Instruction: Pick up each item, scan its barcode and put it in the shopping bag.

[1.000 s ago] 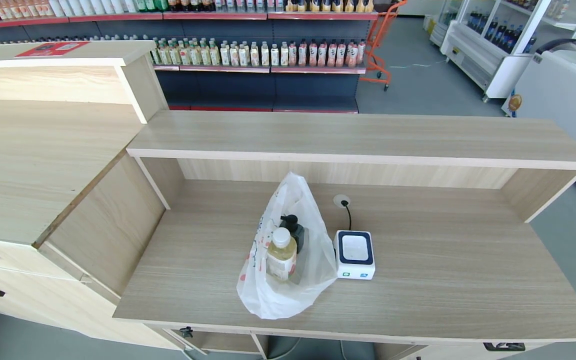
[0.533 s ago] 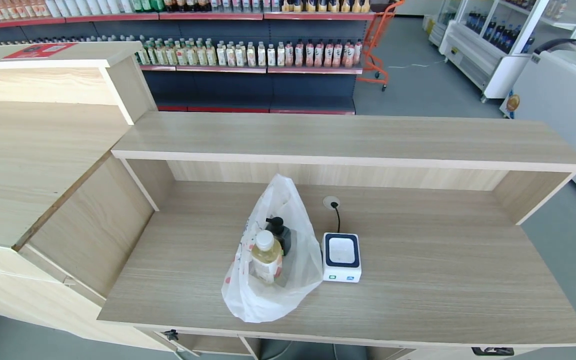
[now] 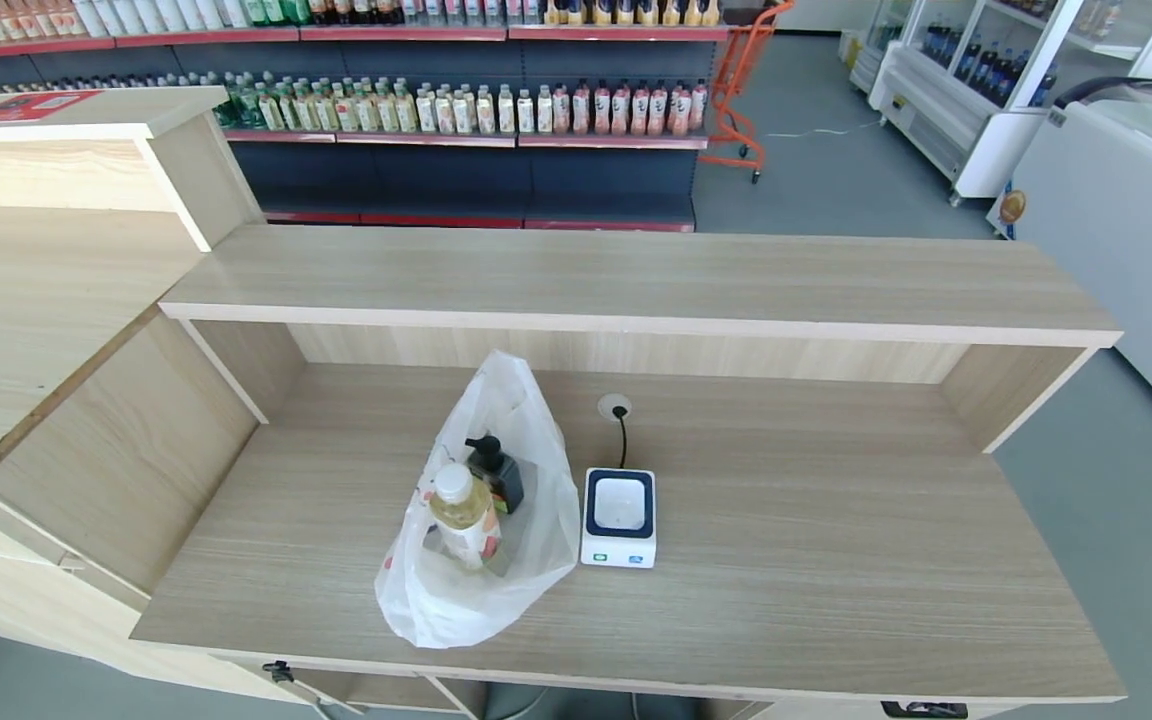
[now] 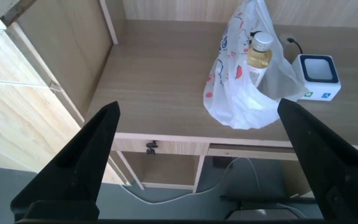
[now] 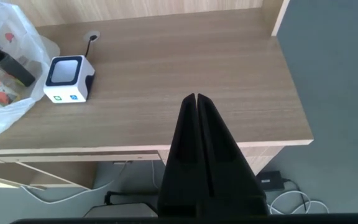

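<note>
Bag (image 3: 526, 530): thin white crinkly plastic with red print. It stands slumped on the wood-grain counter (image 3: 816, 570) with its mouth open and handles peaked toward the back wall. Two items are inside:
- a clear bottle (image 3: 462, 512) of amber liquid with a round white cap, upright
- a dark pump bottle (image 3: 496, 472) just behind it

Scanner (image 3: 619, 518): a small white box with a dark-framed glass top, just beside the bag on the robot's right. Its black cable (image 3: 622, 438) runs back to a round grommet (image 3: 614, 405) in the countertop. A raised wooden ledge (image 3: 636, 280) runs along the far side of the counter. Beyond it are store shelves of bottles (image 3: 496, 105), an orange cart (image 3: 736, 90) and a white freezer (image 3: 1116, 210).

Left gripper (image 4: 199, 106): black wedge fingers spread wide, holding nothing, off the counter's near edge. Right gripper (image 5: 196, 98): fingers pressed flat together, nothing between them, above the near edge of the counter, well apart from the scanner.
</note>
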Motion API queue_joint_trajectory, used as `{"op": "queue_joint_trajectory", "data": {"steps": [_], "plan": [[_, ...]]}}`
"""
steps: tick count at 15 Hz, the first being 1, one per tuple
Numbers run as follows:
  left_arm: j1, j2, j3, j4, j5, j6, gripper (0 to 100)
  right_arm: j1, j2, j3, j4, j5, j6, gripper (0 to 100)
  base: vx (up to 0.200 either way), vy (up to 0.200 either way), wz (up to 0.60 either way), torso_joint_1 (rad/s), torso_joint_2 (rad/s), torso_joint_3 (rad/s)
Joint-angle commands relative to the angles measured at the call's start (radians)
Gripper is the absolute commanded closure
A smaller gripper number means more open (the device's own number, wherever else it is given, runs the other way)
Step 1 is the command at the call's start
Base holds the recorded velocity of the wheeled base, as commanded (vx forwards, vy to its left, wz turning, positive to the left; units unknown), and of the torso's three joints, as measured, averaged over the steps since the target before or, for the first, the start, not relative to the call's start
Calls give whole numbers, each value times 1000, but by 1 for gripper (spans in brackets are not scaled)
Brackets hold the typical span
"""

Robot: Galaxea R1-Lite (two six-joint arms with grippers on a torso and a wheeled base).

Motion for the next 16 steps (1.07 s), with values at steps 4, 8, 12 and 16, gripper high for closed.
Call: {"op": "queue_joint_trajectory", "data": {"steps": [4,8,12,16], "plan": [[0,-1,0,-1,0,-3,0,1,4,0,0,-2,3,100,50,0,0,1,1,1],[0,-1,0,-1,0,-3,0,1,4,0,0,0,3,100,0,0,0,0,0,0],[0,-1,0,-1,0,-3,0,1,4,0,0,0,3,100,0,0,0,0,0,0],[0,-1,0,-1,0,-3,0,1,4,0,0,-2,3,100,0,0,0,0,0,0]]}}
